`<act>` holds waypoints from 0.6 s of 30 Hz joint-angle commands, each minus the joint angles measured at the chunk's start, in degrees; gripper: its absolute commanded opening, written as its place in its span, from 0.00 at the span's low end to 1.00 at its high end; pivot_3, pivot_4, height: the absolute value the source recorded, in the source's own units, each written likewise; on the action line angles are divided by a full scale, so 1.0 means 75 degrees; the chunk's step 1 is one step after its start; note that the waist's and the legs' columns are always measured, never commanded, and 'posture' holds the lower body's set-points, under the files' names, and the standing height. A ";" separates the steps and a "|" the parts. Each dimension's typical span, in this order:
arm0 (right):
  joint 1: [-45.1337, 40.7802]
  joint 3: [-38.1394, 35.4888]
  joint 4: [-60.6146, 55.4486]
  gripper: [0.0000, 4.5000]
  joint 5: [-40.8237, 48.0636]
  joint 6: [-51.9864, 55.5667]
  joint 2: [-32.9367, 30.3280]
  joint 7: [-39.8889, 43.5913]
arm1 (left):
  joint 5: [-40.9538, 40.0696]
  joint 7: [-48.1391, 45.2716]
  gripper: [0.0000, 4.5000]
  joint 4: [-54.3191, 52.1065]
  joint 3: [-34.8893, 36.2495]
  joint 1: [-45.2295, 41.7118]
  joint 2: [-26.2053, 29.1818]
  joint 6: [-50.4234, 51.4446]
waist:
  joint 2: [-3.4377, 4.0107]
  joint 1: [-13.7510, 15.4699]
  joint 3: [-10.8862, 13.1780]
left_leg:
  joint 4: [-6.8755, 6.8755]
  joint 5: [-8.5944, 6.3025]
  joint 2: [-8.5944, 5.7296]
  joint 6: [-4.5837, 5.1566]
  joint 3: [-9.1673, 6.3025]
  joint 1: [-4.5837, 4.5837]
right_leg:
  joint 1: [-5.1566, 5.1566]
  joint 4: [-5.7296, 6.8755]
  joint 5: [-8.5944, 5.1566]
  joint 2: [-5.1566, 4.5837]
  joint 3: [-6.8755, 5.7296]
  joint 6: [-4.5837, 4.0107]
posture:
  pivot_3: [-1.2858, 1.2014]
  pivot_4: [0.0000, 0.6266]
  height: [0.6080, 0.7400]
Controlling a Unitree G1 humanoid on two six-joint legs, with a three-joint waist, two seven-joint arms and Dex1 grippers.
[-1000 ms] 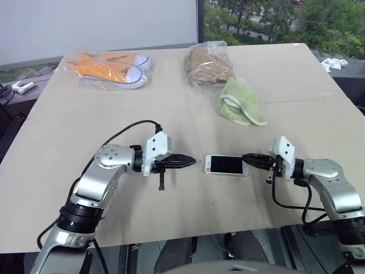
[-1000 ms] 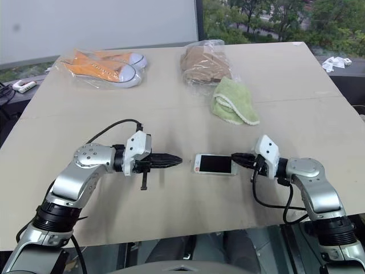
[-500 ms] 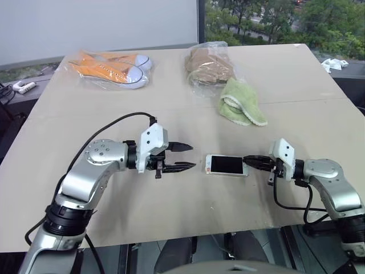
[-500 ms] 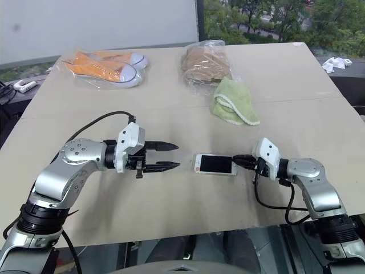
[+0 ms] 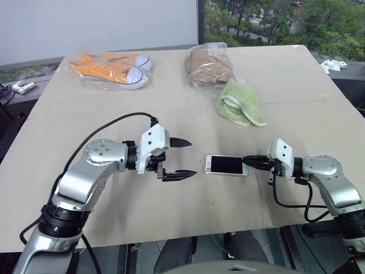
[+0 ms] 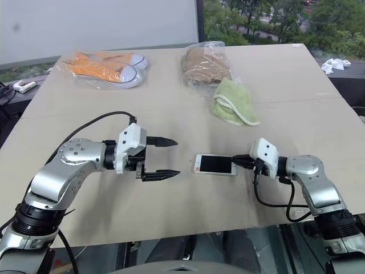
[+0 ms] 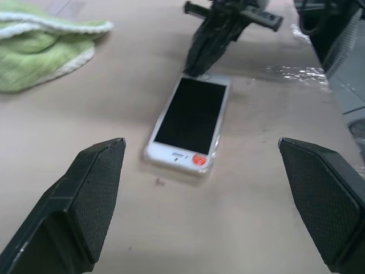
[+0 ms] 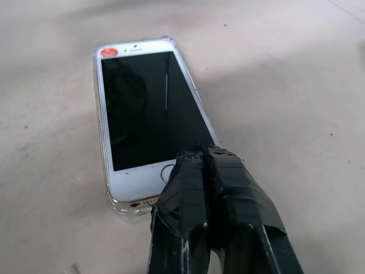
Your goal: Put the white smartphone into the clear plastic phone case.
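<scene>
Spanning a windowed room, the beige table (image 5: 85,114) hosts left end effector (image 5: 183,157) spread, right end effector (image 5: 246,161) pinched together.

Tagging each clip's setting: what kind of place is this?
Probably an office or lab test room: a plain board table by a window with trees outside, laid with bagged orange sneakers and a white smartphone.

Orange sneakers (image 5: 111,67) in a clear bag are lying on the far side of a table (image 5: 68,131). A bagged tan item (image 5: 209,65) is sitting beside a green towel (image 5: 242,103).

Home button of white smartphone (image 8: 145,114) partly hidden behind right fingers (image 8: 211,188)
</scene>
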 commanded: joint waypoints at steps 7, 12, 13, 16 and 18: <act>0.0102 0.0771 0.0541 0.00 -0.0728 0.0479 -0.0189 0.0065 | 0.0312 0.0065 0.99 -0.0053 -0.0180 0.0198 -0.0019 -0.0391 | -0.0016 -0.0008 -0.0022 | 0.0000 0.0000 0.0002 0.0000 -0.0001 0.0024 | 0.0020 0.0000 0.0000 0.0003 0.0000 0.0000 | 0.52 0.24 1.00; 0.0090 0.0787 0.0546 0.00 -0.0742 0.0479 -0.0122 0.0001 | 0.0701 0.0310 0.99 0.0727 -0.0530 -0.0089 -0.0643 -0.0854 | -0.0018 0.0004 -0.0023 | -0.0021 -0.0004 0.0004 0.0004 -0.0003 0.0126 | 0.0121 -0.0029 -0.0002 0.0003 -0.0003 -0.0001 | 0.52 0.24 1.00; 0.0089 0.0793 0.0544 0.00 -0.0752 0.0477 -0.0113 -0.0016 | 0.0881 0.0411 0.94 0.0968 -0.0608 -0.0210 -0.0828 -0.1106 | -0.0020 0.0003 -0.0024 | -0.0021 -0.0020 0.0004 0.0032 -0.0005 0.0136 | 0.0131 -0.0030 -0.0003 0.0003 -0.0005 0.0000 | 0.52 0.24 1.00; 0.0103 0.0798 0.0518 0.00 -0.0757 0.0487 -0.0097 -0.0061 | 0.0964 0.0181 0.72 0.1555 -0.0852 -0.0548 -0.1211 -0.1401 | -0.0031 0.0006 -0.0036 | -0.0018 -0.0015 0.0004 0.0024 -0.0007 0.0136 | 0.0133 -0.0028 -0.0002 0.0005 -0.0008 0.0000 | 0.52 0.24 1.00; 0.0120 0.0796 0.0493 0.00 -0.0762 0.0501 -0.0099 -0.0100 | 0.0983 -0.0049 0.52 0.1865 -0.1036 -0.0745 -0.1385 -0.1546 | -0.0029 -0.0003 -0.0038 | -0.0018 -0.0003 0.0004 0.0003 -0.0007 0.0137 | 0.0132 -0.0028 -0.0002 0.0005 -0.0007 0.0000 | 0.52 0.24 1.00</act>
